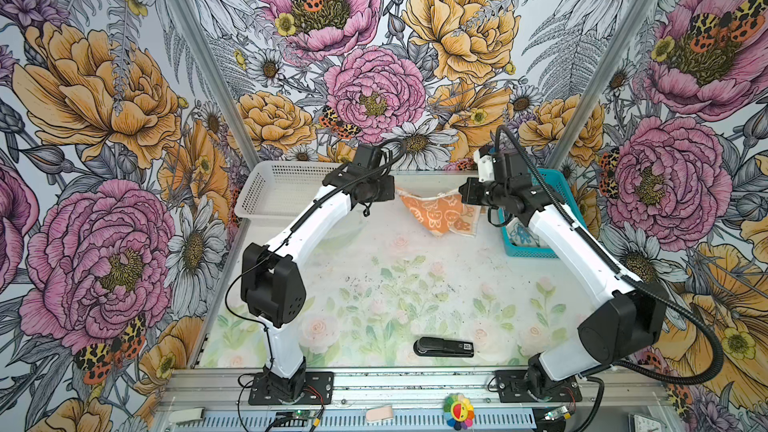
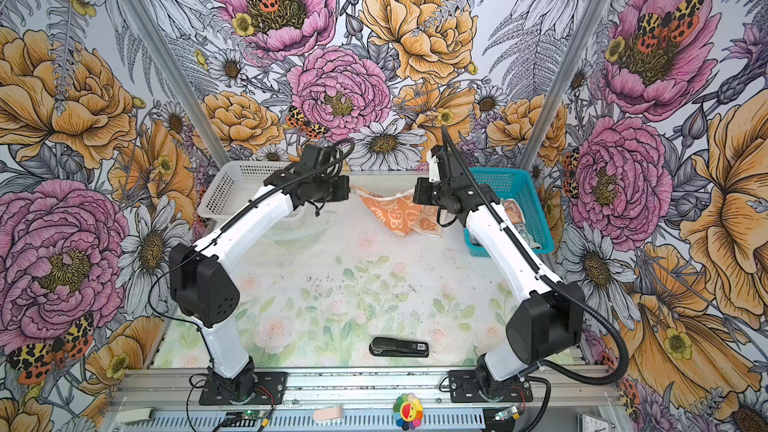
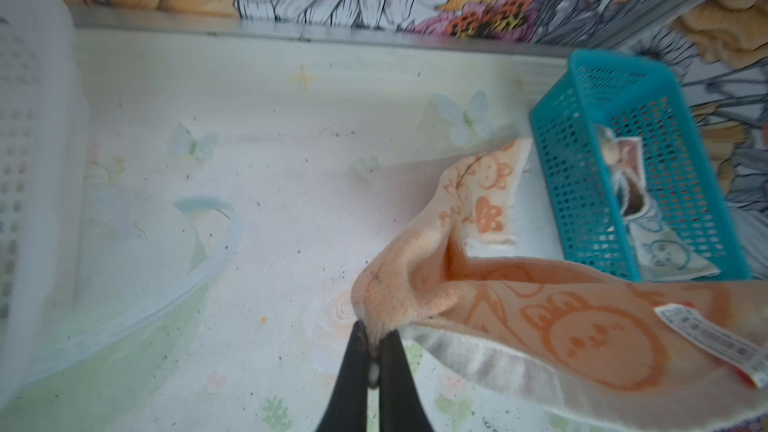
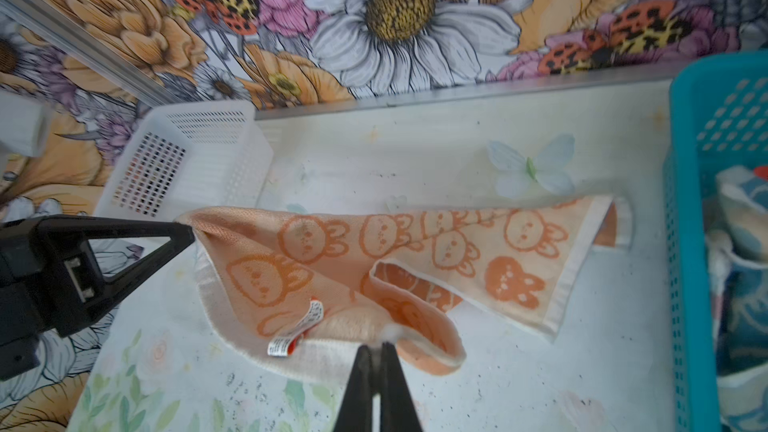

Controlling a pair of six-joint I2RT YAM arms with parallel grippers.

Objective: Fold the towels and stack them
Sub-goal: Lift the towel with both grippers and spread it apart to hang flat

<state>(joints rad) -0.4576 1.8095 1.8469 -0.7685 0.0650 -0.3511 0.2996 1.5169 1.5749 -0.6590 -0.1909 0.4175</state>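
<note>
An orange towel (image 1: 432,211) (image 2: 395,214) printed with bunny faces hangs stretched between my two grippers above the far middle of the table; its lower part sags onto the surface. My left gripper (image 1: 397,191) (image 3: 375,336) is shut on one corner of it (image 3: 561,326). My right gripper (image 1: 459,193) (image 4: 377,347) is shut on the white-bordered edge near the care label (image 4: 332,268). The left gripper's fingertips (image 4: 189,230) show pinching the opposite corner. More towels (image 1: 521,234) (image 3: 648,243) (image 4: 744,222) lie crumpled in the teal basket (image 1: 523,250) (image 3: 582,151).
A white perforated basket (image 1: 282,189) (image 4: 199,151) stands at the far left. The teal basket (image 2: 511,184) sits at the far right under my right arm. A black stapler (image 1: 444,347) lies near the front edge.
</note>
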